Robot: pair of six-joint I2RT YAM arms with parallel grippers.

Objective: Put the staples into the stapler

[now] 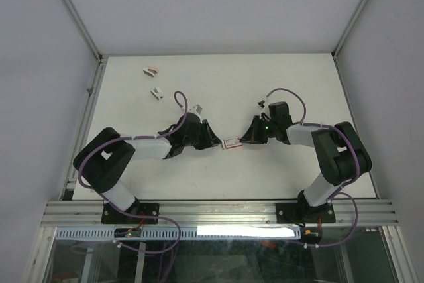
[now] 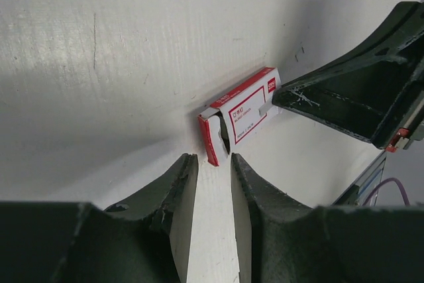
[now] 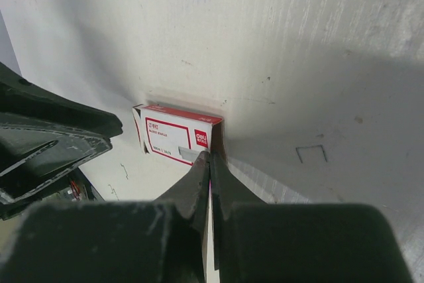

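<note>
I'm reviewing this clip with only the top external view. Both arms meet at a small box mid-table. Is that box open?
Observer: Yes. The left wrist view shows the box with the end flap nearest the left pincer standing open.
Operator: Anything showing inside?
Observer: No, the opening is dark.
Operator: And the right pincer?
Observer: The right pincer is shut, with its tips at the flap on the box's other end. I can't tell whether it pinches that flap.
</note>
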